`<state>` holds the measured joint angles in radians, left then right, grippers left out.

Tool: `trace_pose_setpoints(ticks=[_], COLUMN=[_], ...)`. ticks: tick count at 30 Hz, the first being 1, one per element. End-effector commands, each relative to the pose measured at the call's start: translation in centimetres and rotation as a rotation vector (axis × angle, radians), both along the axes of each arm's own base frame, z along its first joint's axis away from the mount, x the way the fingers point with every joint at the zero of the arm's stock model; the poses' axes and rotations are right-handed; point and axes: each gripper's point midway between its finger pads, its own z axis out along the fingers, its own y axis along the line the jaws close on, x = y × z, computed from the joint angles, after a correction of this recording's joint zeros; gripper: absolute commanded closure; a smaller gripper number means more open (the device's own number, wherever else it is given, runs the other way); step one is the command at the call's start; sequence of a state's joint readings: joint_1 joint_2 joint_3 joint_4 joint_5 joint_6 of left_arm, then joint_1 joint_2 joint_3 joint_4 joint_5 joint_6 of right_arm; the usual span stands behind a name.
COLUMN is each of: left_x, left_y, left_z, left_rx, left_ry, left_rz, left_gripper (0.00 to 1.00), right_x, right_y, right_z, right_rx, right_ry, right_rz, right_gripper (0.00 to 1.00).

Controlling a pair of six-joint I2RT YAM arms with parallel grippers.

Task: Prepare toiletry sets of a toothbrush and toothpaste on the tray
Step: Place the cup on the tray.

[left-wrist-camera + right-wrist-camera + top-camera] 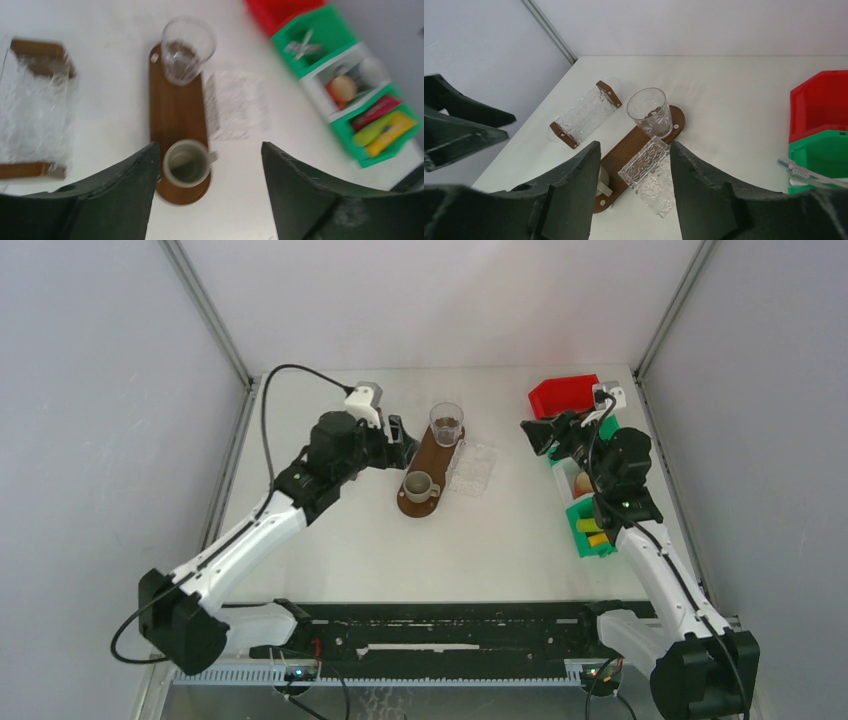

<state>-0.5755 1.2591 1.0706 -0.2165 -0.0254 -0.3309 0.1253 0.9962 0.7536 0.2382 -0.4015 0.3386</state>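
A brown oblong wooden tray (432, 455) lies lengthwise in the middle of the white worktop (500, 560). A clear glass tumbler (446, 423) stands upright on its far end, and the wood shows through it. A small grey-white mug (420, 486) stands mouth up on its near end. Just right of the tray lies a flat clear textured plastic piece (472, 468). To the left, in the wrist views, lies a clear textured box with brown wooden ends (584, 115).

A row of open bins runs along the right edge. The red plastic bin (563, 395) is farthest, and its inside cannot be seen. Next, the far green plastic bin (330, 27) holds pale toothbrushes (804, 173). The white plastic bin (314, 89) holds a round tan object (342, 87) and a whitish object (372, 67), both too blurred to name. The near green plastic bin (345, 137) holds the toothpaste. A pink-red toothpaste tube (376, 111) and a lime green toothpaste tube (371, 134) lie side by side next to a flat yellow pack (395, 131), well apart from the tray.

The left end effector (400, 435) hovers just left of the tray's far end, its fingers spread wide and gripping nothing. The right end effector (535, 430) hangs beside the far bins, its fingers also spread and gripping nothing.
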Motion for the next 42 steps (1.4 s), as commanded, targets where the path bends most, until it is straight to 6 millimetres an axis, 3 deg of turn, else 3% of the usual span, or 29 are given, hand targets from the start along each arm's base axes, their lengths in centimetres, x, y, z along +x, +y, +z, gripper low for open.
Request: trace_pose_setpoints(ticks=[1, 5, 10, 13, 14, 20, 22, 32, 37, 42], left_x=[-0.6, -0.6, -0.9, -1.3, -1.5, -2.5, -2.6, -4.4, -6.0, -6.8], left_y=[-1.7, -2.9, -5.8, -7.5, -8.1, -10.4, -10.7, -9.9, -9.5, -8.8], left_z=[4.9, 7.1, 11.5, 13.3, 14.7, 17.6, 17.6, 12.4, 11.3, 11.3], left_rx=[-0.157, -0.238, -0.345, -0.332, -0.324, -0.274, -0.269, -0.076, -0.037, -0.024], left_ry=[-0.226, -0.308, -0.362, -0.382, -0.409, -0.474, -0.478, -0.414, -0.395, -0.393], left_rz=[-0.112, -0.165, -0.296, -0.359, -0.378, -0.481, -0.505, -0.561, -0.590, -0.602], left_gripper=[0.15, 0.00, 0.00, 0.00, 0.00, 0.01, 0.01, 0.03, 0.03, 0.03], right_x=[-1.1, -1.7, -2.1, -1.8, -1.6, -0.1, 0.3, 2.3, 1.9, 1.9], right_y=[-0.7, -2.0, -4.2, -5.1, -5.3, -7.1, -8.0, -13.3, -16.6, -18.4], right_z=[1.4, 0.4, -1.2, -1.3, -1.2, -1.7, -2.6, -8.0, -10.1, -11.4], right_rx=[-0.015, -0.052, -0.103, -0.122, -0.130, -0.217, -0.230, -0.301, -0.382, -0.404], right_ry=[-0.037, 0.021, 0.094, 0.129, 0.144, 0.246, 0.281, 0.461, 0.541, 0.578], right_rz=[-0.023, -0.089, -0.205, -0.241, -0.249, -0.303, -0.328, -0.488, -0.597, -0.637], right_gripper=[0.39, 0.39, 0.39, 0.39, 0.39, 0.39, 0.39, 0.39, 0.39, 0.39])
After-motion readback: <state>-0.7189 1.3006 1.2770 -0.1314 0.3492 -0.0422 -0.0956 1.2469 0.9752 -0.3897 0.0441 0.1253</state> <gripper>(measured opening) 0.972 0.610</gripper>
